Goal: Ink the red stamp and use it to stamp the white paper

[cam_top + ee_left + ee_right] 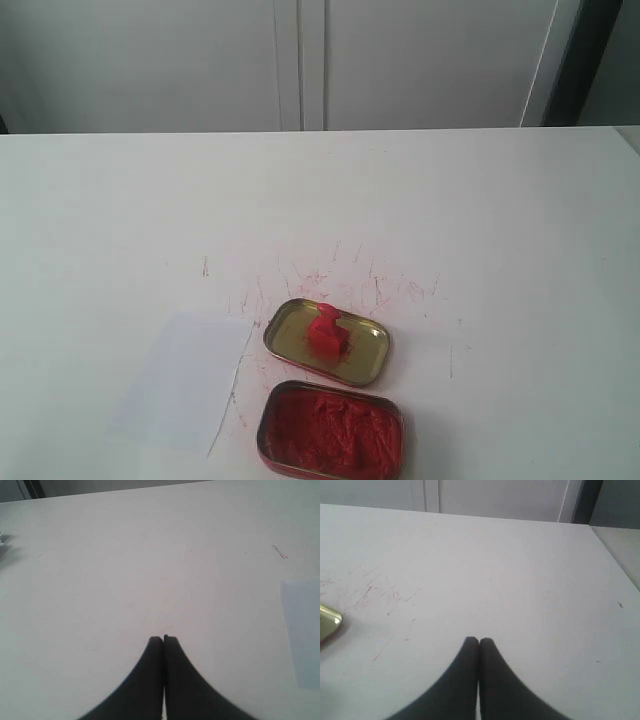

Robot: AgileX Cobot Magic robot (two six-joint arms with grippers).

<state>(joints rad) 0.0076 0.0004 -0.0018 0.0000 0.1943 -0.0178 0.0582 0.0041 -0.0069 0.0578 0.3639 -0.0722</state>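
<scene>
Both pairs of jaws are pressed tip to tip with nothing between them: your left gripper (163, 639) shows its two dark fingers meeting along a thin seam over bare white table (480, 220), and your right gripper (479, 641) looks the same, closed on nothing over another bare stretch. You'll find the red stamp (327, 331) sitting inside the gold tin lid (288, 332), roughly at its middle, standing on the lid's floor. Just in front of that lid, nearer the exterior camera and almost touching it, lies the open rectangular red tin (400, 412) filled with lumpy red ink paste (330, 430). The white paper (190, 385) lies flat on the table to the left of both tins, faintly bluish against the tabletop, its right edge close to the lid but apart from it. From your left wrist camera one end of that sheet shows at the frame's edge, off to the side of the closed fingers. From your right wrist camera a corner of the gold lid peeks in at the edge, beside the thin red scratch marks (375, 285) that scatter across the table behind the lid
</scene>
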